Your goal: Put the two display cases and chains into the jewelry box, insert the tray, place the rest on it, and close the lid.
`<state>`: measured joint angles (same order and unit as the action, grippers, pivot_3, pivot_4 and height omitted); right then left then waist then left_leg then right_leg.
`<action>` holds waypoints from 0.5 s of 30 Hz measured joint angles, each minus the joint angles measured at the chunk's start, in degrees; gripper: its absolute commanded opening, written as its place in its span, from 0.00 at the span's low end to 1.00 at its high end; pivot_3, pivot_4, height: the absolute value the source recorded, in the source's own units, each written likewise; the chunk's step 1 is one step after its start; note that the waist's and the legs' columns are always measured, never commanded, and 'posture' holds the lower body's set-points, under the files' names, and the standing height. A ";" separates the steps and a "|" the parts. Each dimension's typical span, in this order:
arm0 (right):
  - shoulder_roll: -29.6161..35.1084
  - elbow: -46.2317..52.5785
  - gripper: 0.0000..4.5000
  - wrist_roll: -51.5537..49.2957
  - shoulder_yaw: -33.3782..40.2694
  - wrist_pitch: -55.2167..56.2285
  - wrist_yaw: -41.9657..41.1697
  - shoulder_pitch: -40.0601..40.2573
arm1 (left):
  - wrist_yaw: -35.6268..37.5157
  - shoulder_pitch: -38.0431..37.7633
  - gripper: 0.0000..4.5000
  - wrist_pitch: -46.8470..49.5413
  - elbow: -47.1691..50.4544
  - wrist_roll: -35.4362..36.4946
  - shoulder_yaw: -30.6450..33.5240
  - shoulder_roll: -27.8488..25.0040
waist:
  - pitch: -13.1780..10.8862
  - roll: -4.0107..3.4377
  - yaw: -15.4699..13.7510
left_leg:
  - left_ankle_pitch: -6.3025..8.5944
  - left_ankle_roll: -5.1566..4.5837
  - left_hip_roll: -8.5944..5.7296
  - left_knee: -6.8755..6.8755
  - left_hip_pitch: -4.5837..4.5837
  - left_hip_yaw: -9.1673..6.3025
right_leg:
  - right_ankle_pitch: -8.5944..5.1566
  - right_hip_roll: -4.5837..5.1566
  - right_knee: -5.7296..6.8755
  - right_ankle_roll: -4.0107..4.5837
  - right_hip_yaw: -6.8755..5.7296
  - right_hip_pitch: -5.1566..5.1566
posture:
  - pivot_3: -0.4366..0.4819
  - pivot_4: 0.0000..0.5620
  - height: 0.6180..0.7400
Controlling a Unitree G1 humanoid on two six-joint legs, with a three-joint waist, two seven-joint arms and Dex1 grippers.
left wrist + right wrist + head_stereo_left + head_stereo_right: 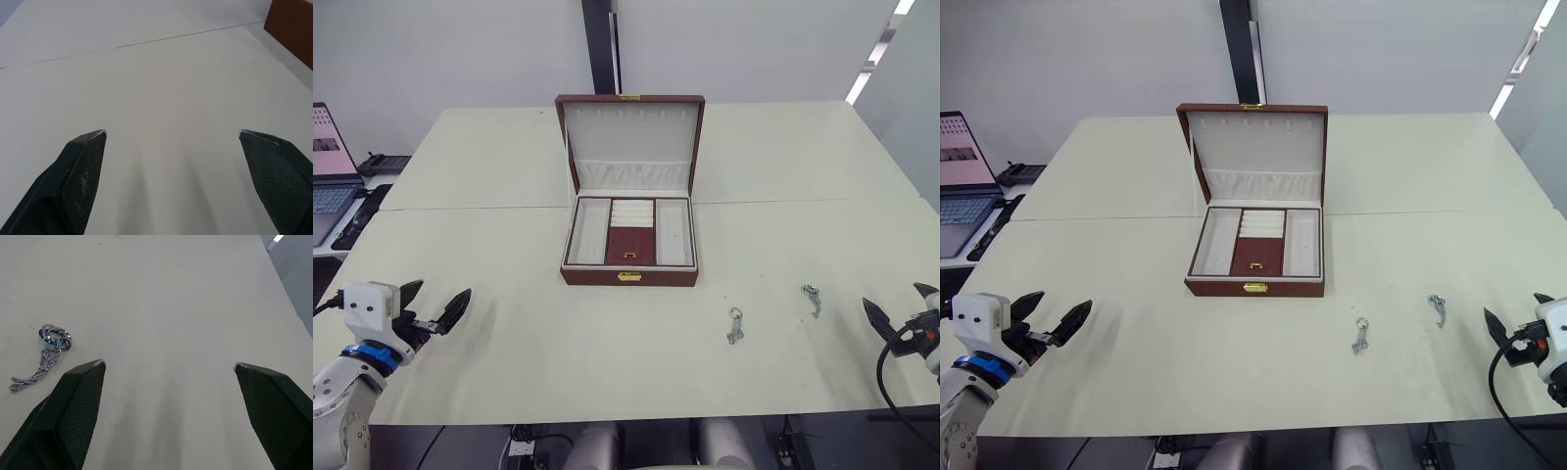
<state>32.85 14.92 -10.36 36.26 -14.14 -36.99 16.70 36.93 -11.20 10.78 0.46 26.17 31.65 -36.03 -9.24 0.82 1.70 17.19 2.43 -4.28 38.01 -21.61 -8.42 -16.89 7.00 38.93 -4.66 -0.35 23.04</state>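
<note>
Far left edge of frame, upper part: laptop on a side desk, off the white table.

Lower left: left gripper hovers just over the table, fingers spread wide, nothing between them. Its wrist view shows bare tabletop between the tips and a corner of the jewelry box.

Centre, upper middle: jewelry box sits on the table with the lid standing open, cream lining facing the camera. The tray is seated in the box, brown centre panel with gold pull visible. Tray compartments look empty.

Right of centre, lower: first trinket lies on the table in front of and to the right of the box. Second trinket further right, well apart from the first.

Lower right edge: right gripper fingers wide apart, holding nothing, near the second trinket but not touching.
</note>
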 measured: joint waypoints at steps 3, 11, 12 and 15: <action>0.58 -0.50 0.99 -0.03 -0.31 0.35 0.00 -0.42 | -0.03 -0.39 1.00 -0.20 -0.09 0.02 0.33 0.00 | 0.01 0.01 0.00 | 0.00 0.00 0.00 0.00 0.00 0.00 | 0.00 0.00 0.00 0.00 0.00 -0.01 | 0.48 0.27 1.00; 1.09 -1.46 0.99 -0.04 -0.36 1.03 0.49 -0.53 | 1.33 -0.50 1.00 -1.59 -1.44 0.01 0.37 -0.43 | 0.02 0.01 -0.03 | 0.00 0.00 -0.01 0.00 0.03 -0.01 | 0.00 0.00 -0.02 0.00 -0.01 -0.05 | 0.48 0.27 1.00; 1.21 -1.49 0.99 -0.04 -0.36 1.09 0.58 -0.55 | 2.06 -0.46 1.00 -1.97 -1.88 0.01 0.37 -0.88 | 0.02 0.01 -0.03 | 0.00 0.00 -0.01 0.00 0.03 -0.01 | 0.00 0.00 -0.02 0.00 -0.01 -0.05 | 0.48 0.27 1.00; 2.04 -1.88 0.99 -0.03 -0.39 1.35 0.82 -0.83 | 5.06 -0.31 1.00 -2.69 -2.60 0.17 0.36 -2.98 | 0.03 0.01 -0.03 | 0.00 0.00 -0.01 0.00 0.05 -0.01 | 0.00 0.01 -0.03 0.00 -0.02 -0.09 | 0.48 0.27 1.00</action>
<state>34.89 13.04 -10.38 35.87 -12.79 -36.17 15.87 41.99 -11.52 8.09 -2.14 26.33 32.01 -39.01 -9.22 0.83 1.68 17.19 2.43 -4.29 38.01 -21.57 -8.43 -16.89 7.01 38.90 -4.66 -0.37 22.95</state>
